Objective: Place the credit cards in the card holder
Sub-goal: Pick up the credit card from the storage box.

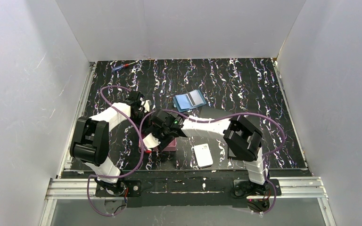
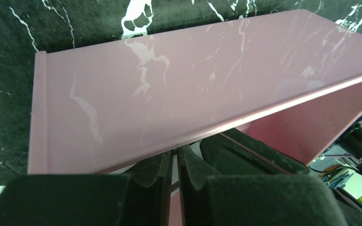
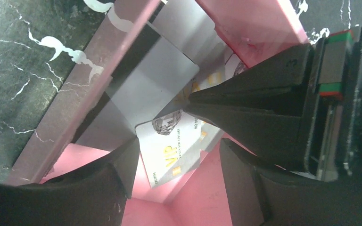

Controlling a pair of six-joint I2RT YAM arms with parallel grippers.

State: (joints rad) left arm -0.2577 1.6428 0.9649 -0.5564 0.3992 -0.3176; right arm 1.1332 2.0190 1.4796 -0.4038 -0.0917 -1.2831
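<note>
The left tool (image 2: 174, 165) is nearly shut with its fingertips inside the pink tray (image 2: 169, 84), at the credit cards, while the right tool (image 3: 178, 149) is hovering wide open above the credit cards (image 3: 168, 162).

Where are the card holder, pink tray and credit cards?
card holder (image 1: 189, 100), top view, its middle.
pink tray (image 2: 179, 84), left wrist view, outer wall.
credit cards (image 3: 169, 157), right wrist view, printed card's face.
</note>
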